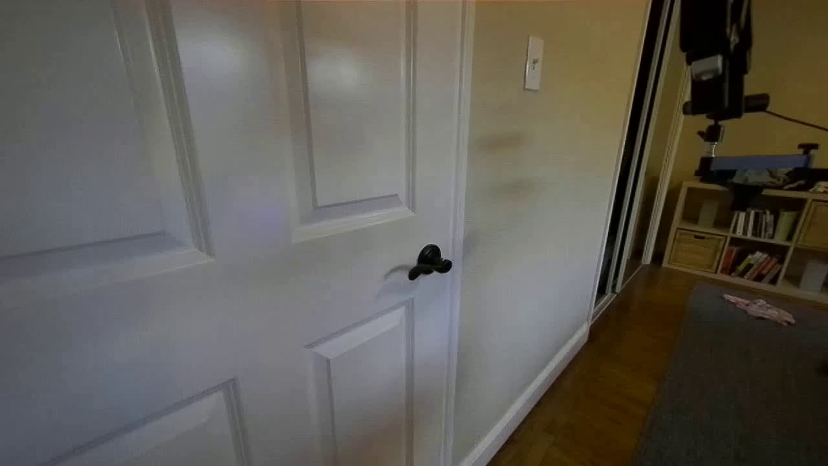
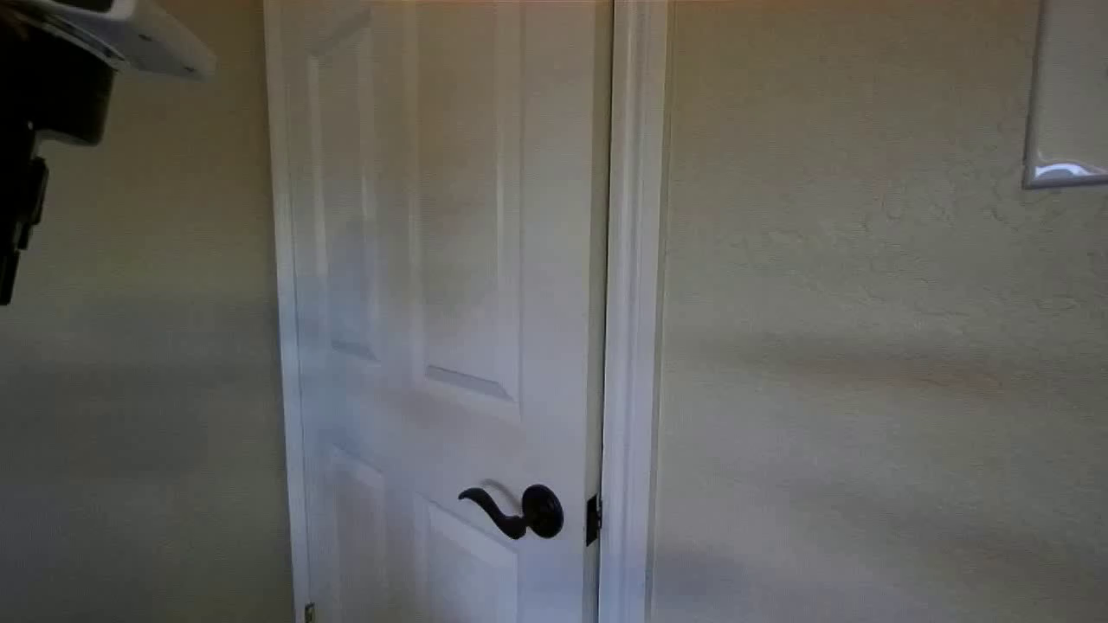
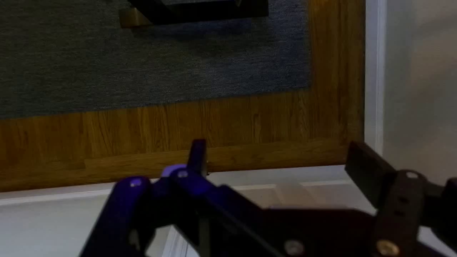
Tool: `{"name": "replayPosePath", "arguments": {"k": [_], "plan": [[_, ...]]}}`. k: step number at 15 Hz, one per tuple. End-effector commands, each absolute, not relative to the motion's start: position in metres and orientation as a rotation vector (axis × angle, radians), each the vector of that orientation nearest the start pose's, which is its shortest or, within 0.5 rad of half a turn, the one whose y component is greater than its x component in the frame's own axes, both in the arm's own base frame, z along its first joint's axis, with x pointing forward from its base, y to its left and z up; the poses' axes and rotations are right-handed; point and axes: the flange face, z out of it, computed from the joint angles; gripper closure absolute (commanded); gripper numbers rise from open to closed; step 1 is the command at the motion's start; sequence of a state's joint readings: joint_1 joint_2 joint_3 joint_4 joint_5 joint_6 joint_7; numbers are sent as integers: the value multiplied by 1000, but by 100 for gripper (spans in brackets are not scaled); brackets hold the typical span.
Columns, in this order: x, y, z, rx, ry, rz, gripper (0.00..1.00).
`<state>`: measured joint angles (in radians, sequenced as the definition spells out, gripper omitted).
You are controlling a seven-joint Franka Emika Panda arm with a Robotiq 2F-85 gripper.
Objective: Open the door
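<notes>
The white panelled door (image 1: 252, 291) fills much of an exterior view and also stands in an exterior view (image 2: 554, 260). There a strip of its edge with a dark latch plate (image 2: 593, 519) shows beside the frame, so it looks slightly ajar. Its black lever handle shows in both exterior views (image 1: 429, 262) (image 2: 519, 512). In the wrist view the low part of the door (image 3: 246, 200) shows beyond the jaws; the handle is out of view there. My gripper (image 3: 282, 157) is open, with nothing between its fingers. Part of the dark gripper and arm shows at the upper left, apart from the handle.
A cream wall with a light switch (image 1: 533, 63) adjoins the door frame (image 2: 636, 303). A dark device (image 1: 718, 58) hangs over a blue bar at the right. A shelf (image 1: 692, 255), a grey rug (image 1: 724, 382) and a pink cloth (image 1: 760, 309) are behind. Wooden floor (image 3: 228, 125) lies below.
</notes>
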<state>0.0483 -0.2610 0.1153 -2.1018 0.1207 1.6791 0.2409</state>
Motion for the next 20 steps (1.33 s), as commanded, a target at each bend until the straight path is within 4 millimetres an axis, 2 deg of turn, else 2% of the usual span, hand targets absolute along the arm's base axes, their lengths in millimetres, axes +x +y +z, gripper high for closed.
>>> {"name": "replayPosePath", "arguments": {"k": [1, 7, 9, 13, 16, 20], "plan": [[452, 90, 517, -3070, 164, 275, 0], [452, 90, 517, -3070, 164, 275, 0], [457, 91, 508, -3083, 173, 300, 0], [481, 87, 472, -3090, 323, 346, 0], [508, 76, 430, -3051, 538, 391, 0], [547, 64, 387, -2956, 837, 422, 0]]}}
